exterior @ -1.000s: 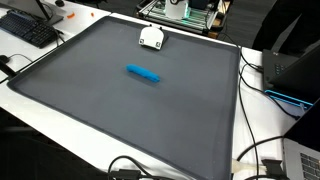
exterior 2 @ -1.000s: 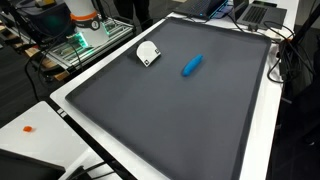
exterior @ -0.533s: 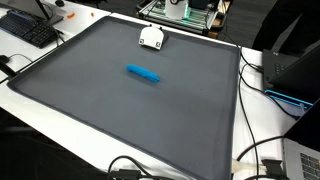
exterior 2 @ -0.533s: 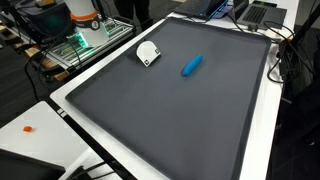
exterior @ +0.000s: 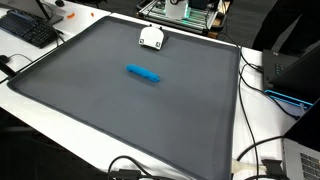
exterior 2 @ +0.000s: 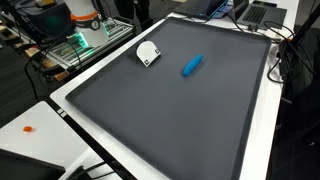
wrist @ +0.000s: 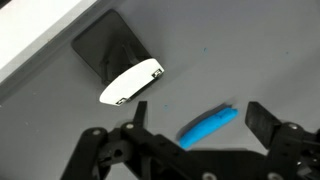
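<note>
- Black Robotiq gripper [wrist: 198, 122] enters the wrist view from the bottom edge, pointing down.
- Jaws stand wide apart.
- The two black fingers [wrist: 262, 118] sit spread toward opposite sides of the frame.
- Fingertips hang free, gripping nothing.
- Black linkage bars [wrist: 100, 150] with round pivots show at lower left.

Exterior views high, oblique; wrist close overhead (all share blue object [exterior: 143, 73]).

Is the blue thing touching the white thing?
No, in an exterior view the blue thing lies apart from the white thing, with bare gray mat between them.
</note>
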Action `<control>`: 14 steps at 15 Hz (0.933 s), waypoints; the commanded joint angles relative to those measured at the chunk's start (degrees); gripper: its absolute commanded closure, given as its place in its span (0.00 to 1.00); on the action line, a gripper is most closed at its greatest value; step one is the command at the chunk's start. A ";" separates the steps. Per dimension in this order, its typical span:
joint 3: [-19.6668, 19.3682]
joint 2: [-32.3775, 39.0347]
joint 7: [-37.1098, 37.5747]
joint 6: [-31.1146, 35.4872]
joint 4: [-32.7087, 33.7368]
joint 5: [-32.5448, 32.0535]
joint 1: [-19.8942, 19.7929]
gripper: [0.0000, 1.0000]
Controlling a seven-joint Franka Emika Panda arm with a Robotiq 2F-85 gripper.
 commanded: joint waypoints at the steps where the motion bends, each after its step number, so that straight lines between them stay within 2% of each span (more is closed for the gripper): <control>1: 0.85 8.12 9.06 0.54 2.54 -1.90 -3.09 0.00; 7: -1.44 16.85 23.68 -0.95 4.11 -3.60 -4.36 0.00; 11: -4.52 21.34 30.27 -2.21 4.66 -0.83 -3.36 0.00; 14: -6.65 23.61 31.52 -1.49 4.55 3.28 -2.23 0.00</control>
